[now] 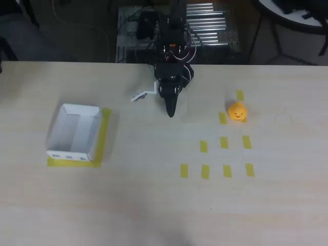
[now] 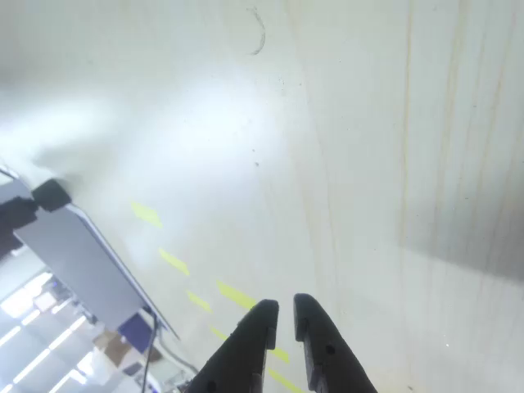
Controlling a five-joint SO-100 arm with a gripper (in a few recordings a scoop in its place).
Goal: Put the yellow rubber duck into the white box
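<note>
In the overhead view the near part of the light wood-grain table (image 1: 154, 205) is bare, and the first items met going up the picture are the small yellow tape rectangles (image 1: 205, 171), laid in rows right of centre. At the left, the white box (image 1: 74, 131) sits on its own yellow tape outline (image 1: 105, 134), open side up and with nothing in it. Further back and to the right, the yellow rubber duck (image 1: 237, 111) rests upright on the table among the uppermost tape marks, touching or just beside one of them, and well apart from the box. The gripper (image 1: 170, 110) hangs at the centre rear of the table, pointing toward the near edge, with the black arm base (image 1: 173, 72) behind it. In the wrist view the gripper (image 2: 282, 318) has its two dark fingers (image 2: 254, 336) almost together, only a narrow slit between the tips, and nothing held. The step in hand is judged to be the approach to the duck; no transfer has begun. To do it well, spread the jaws wider than the duck body before descending, swing the arm toward the right of the overhead view until the duck is centred between the fingertips, and descend low enough to close around the widest part. The rounded body is likely to slip or roll if pinched high or off-centre, so close gently and lift straight up before carrying it across to the box.
</note>
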